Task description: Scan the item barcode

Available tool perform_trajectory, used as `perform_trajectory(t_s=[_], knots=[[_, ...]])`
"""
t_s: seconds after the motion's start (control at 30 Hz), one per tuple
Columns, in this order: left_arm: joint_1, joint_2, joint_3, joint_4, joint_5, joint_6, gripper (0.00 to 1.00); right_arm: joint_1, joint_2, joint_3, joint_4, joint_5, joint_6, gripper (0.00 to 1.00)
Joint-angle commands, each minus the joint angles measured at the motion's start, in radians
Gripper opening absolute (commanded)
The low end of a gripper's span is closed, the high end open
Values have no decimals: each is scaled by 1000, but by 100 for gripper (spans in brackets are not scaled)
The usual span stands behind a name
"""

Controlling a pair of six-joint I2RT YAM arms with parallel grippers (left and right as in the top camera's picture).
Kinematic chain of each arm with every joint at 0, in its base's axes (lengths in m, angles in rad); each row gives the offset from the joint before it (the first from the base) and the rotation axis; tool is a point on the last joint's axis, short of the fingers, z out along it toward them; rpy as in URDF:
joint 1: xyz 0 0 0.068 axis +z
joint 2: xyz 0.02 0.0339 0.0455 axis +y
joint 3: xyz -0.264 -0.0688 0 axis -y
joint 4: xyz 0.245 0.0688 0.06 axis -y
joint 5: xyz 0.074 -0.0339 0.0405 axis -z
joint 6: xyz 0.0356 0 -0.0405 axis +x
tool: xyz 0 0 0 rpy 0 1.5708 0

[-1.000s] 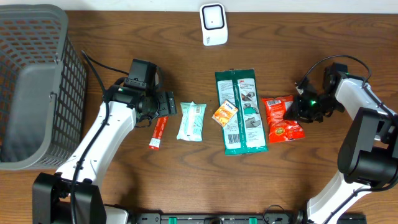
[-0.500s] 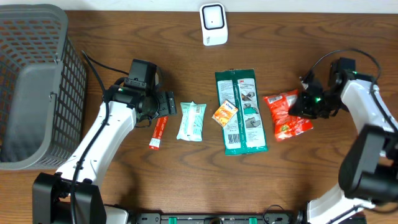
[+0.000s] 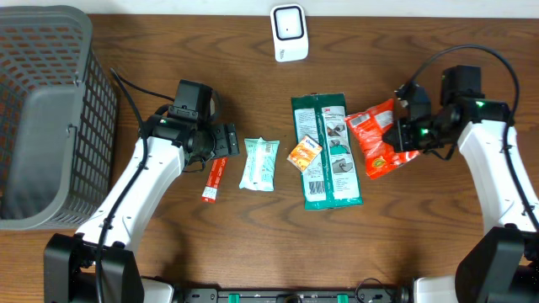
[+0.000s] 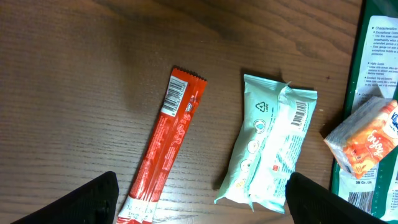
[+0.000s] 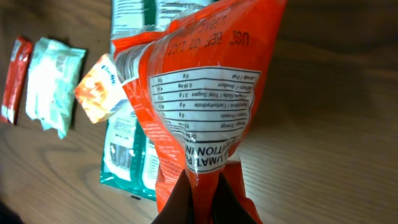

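My right gripper (image 3: pixel 402 135) is shut on the red snack bag (image 3: pixel 375 141) and holds it tilted, off the table, right of the green package. In the right wrist view the bag (image 5: pixel 199 93) hangs from the shut gripper (image 5: pixel 206 194) with its white nutrition panel facing the camera; a barcode shows at its left edge. The white scanner (image 3: pixel 288 32) stands at the table's back edge. My left gripper (image 3: pixel 224 140) is open and holds nothing, hovering over the top of a red stick packet (image 4: pixel 168 143), with a mint-green packet (image 4: pixel 270 149) beside it.
A long green package (image 3: pixel 327 151) lies mid-table with a small orange packet (image 3: pixel 305 152) on its left edge. A grey basket (image 3: pixel 50 109) fills the far left. A black cable runs from the basket side to the left arm.
The right gripper closed on the red bag and lifted it off the table, carrying it up and slightly toward the table's back edge. The left arm stayed still.
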Motion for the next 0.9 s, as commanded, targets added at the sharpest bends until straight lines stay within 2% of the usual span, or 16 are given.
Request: perform_trajectory(t_s=[0.0, 0.1, 0.33, 0.63, 0.77, 0.87], knots=[[2, 1, 11, -2, -6, 10, 87, 36, -15, 2, 7, -64, -14, 1], [2, 1, 11, -2, -6, 10, 87, 42, -15, 1, 23, -152, -7, 1], [2, 1, 11, -2, -6, 10, 87, 47, -15, 97, -5, -147, 25, 1], [2, 1, 11, 1, -6, 10, 87, 87, -14, 381, -240, -64, 26, 1], [2, 1, 11, 1, -6, 10, 87, 94, -12, 376, -298, 86, 37, 1], [2, 1, 11, 1, -6, 10, 87, 92, -7, 283, -232, 104, 106, 1]])
